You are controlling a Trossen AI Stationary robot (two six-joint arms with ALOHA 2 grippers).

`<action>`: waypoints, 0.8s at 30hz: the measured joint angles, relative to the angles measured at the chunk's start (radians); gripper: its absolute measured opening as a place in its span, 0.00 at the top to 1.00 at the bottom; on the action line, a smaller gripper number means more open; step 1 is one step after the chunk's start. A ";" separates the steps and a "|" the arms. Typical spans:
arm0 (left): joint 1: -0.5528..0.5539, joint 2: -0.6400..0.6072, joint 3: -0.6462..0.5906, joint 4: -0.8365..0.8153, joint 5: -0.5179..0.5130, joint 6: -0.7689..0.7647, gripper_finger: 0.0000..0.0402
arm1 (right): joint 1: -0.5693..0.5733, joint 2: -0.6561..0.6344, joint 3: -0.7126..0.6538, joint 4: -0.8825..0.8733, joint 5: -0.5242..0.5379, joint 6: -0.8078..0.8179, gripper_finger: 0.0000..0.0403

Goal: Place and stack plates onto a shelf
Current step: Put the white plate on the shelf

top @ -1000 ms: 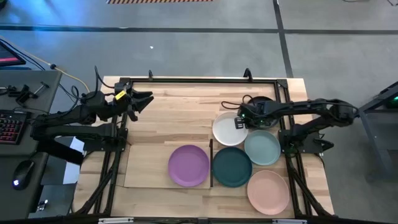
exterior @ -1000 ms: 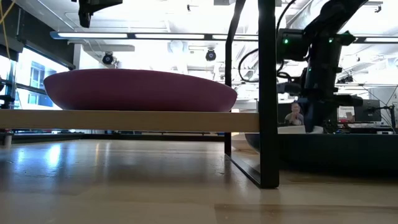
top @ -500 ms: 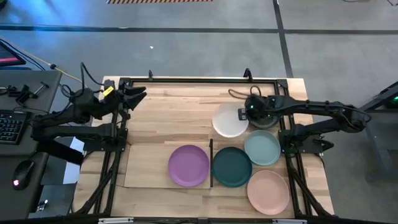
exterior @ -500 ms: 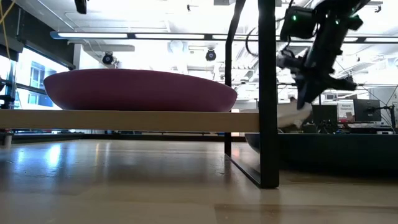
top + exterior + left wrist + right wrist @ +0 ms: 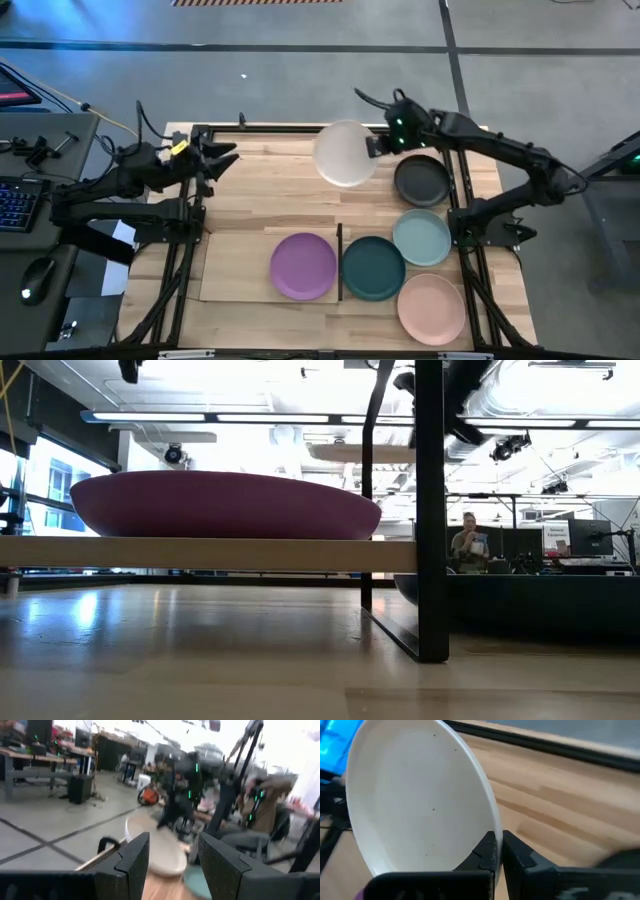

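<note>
My right gripper [image 5: 378, 146] is shut on the white plate [image 5: 344, 153], which hangs in the air over the table's far middle; the low view shows the white plate [image 5: 352, 452] high above the table. The black plate [image 5: 421, 180] lies bare on the table at the right. Mint plate [image 5: 421, 237], teal plate [image 5: 373, 268] and pink plate [image 5: 431, 308] rest flat on the table. The purple plate [image 5: 303, 266] sits on the plywood shelf [image 5: 235, 270], by its dark strip. My left gripper [image 5: 224, 156] hovers open at the far left. My right gripper pinches the white plate's rim [image 5: 494, 831] on its right side between the two fingers, one finger [image 5: 487, 851] on the inner face and the other [image 5: 518, 858] behind the rim. The fingers come steeply down from the table's right. The plate is lifted clear and nearly level.
A dark metal frame [image 5: 320, 129] runs along the table's far edge and sides; its post [image 5: 431, 510] stands beside the shelf board [image 5: 200, 554]. Bare wood lies between the two grippers. A keyboard and mouse sit left of the table. A person [image 5: 466, 542] sits in the room beyond.
My right gripper has lifted the white plate by its rim off the cluster of plates, tilting it at first, then carried it up and toward the far edge and left. The black plate beneath the arm now shows in full. My left arm has drawn back slightly left.
</note>
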 joint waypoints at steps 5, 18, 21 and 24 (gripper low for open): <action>0.000 0.000 0.000 -0.043 0.000 0.009 0.61 | 0.012 0.151 0.191 -0.029 -0.054 -0.081 1.00; 0.000 0.000 0.000 0.056 -0.008 0.062 0.61 | 0.178 0.602 0.552 0.014 -0.152 -0.140 1.00; 0.000 0.000 0.000 0.059 -0.008 0.063 0.61 | 0.227 0.703 0.636 0.068 -0.168 -0.121 1.00; 0.000 0.000 0.000 0.059 -0.012 0.069 0.61 | 0.278 0.799 0.724 0.112 -0.181 -0.106 1.00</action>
